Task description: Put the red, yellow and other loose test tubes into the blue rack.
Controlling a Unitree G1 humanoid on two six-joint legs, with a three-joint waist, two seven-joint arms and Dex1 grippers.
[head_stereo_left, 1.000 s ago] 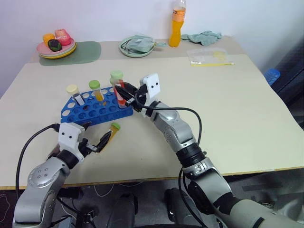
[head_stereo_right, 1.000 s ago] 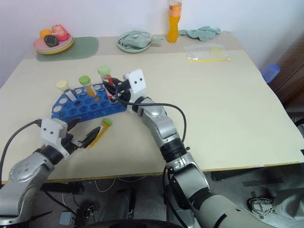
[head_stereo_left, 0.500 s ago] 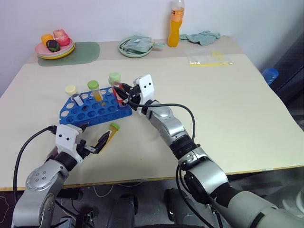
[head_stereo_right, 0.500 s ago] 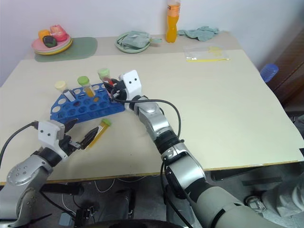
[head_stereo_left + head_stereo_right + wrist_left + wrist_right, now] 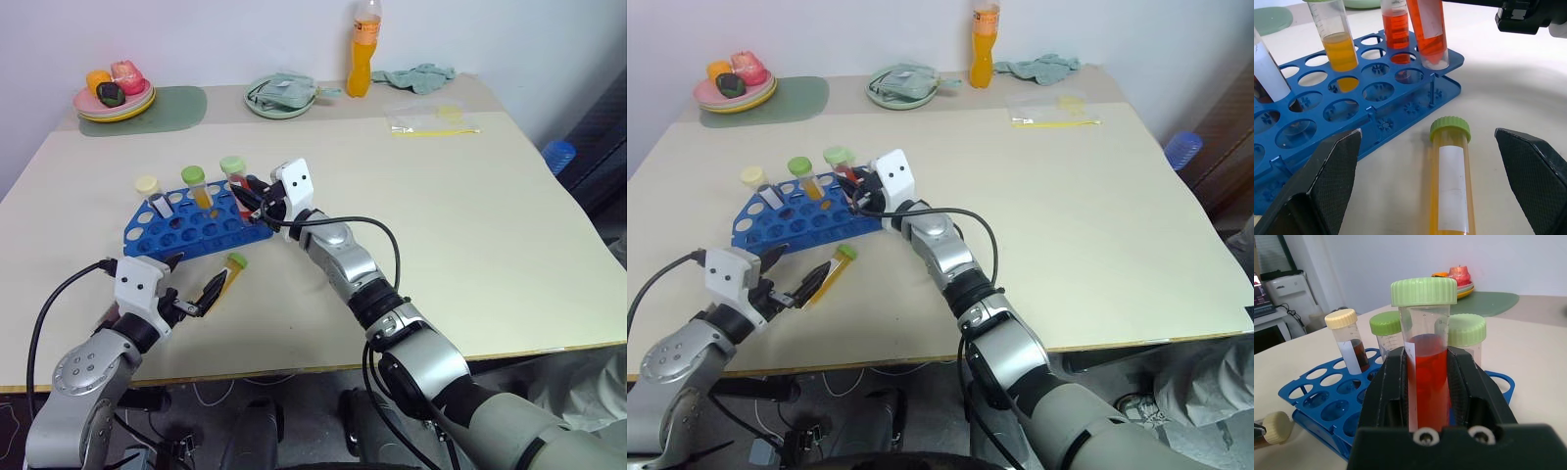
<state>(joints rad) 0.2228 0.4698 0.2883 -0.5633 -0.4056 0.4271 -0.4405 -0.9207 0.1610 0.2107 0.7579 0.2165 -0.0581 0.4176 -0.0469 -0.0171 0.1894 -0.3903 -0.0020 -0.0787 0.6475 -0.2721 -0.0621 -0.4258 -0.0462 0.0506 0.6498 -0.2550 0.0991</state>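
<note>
In the blue rack (image 5: 196,227), three capped tubes, red tube (image 5: 1426,29) entering

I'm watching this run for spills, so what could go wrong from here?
The right gripper is shut on the red tube, whose tip sits in a corner hole of the blue rack; letting go askew could tip it. The yellow tube lies loose between the open left gripper's fingers and could roll.

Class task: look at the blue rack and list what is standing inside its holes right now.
The blue rack holds a dark-liquid tube with a cream cap, a yellow tube and a red tube. The right gripper is seating another red tube. The tube bottoms are hidden in the holes.
</note>
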